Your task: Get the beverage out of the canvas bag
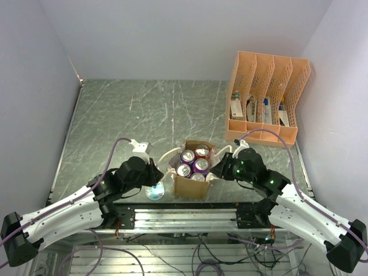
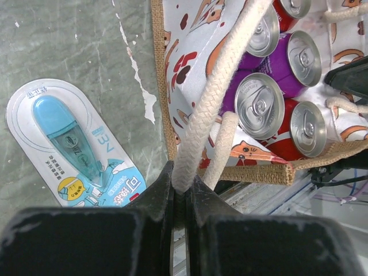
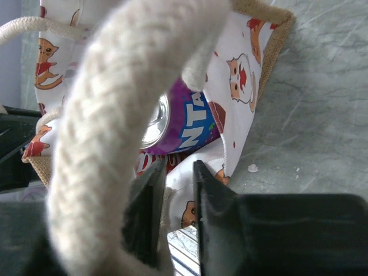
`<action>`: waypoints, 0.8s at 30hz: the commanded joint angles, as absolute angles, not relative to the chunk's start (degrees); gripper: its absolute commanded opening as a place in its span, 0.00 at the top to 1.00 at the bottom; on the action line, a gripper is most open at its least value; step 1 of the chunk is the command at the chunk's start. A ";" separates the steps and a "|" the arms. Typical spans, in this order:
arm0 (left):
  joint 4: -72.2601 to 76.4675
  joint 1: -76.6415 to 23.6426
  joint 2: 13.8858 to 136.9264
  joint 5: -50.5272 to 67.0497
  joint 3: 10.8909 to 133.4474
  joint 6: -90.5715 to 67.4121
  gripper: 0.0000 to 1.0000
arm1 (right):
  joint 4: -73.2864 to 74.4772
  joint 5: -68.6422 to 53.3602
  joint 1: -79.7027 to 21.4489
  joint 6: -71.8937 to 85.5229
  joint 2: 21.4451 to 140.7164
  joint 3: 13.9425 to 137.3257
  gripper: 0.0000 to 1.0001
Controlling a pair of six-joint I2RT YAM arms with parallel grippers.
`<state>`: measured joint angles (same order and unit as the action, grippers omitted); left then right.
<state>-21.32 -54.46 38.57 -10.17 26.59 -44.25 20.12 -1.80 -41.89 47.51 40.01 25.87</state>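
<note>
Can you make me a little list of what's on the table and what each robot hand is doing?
bag: canvas bag, open on top
drinks: purple and red cans standing inside
left gripper: shut on a white rope handle
right gripper: by the other handle, grip unclear
beside bag: blue correction tape pack
back right: orange file organizer

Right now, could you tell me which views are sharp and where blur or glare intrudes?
Top external: evenly lit, sharp, soft sheen on the table. Left wrist: cans crisp with glinting lids, left hand dark and soft. Right wrist: rope handle too near the lens, blurred, hiding much of the canvas bag.
</note>
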 commanded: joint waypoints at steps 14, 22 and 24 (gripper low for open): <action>-25.42 -54.26 41.72 -9.04 34.12 -42.77 0.93 | 42.36 17.37 -42.09 27.87 53.58 59.29 0.39; -24.60 -54.25 42.51 -8.98 34.42 -42.89 0.93 | 49.45 32.26 -57.32 29.29 62.23 66.51 0.23; -24.49 -54.27 42.63 -8.92 34.43 -42.97 0.93 | 52.83 39.58 -63.65 31.01 66.62 69.18 0.19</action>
<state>-24.36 -54.46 42.44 -10.24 32.75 -43.33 44.80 24.27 -53.34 28.95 60.55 65.47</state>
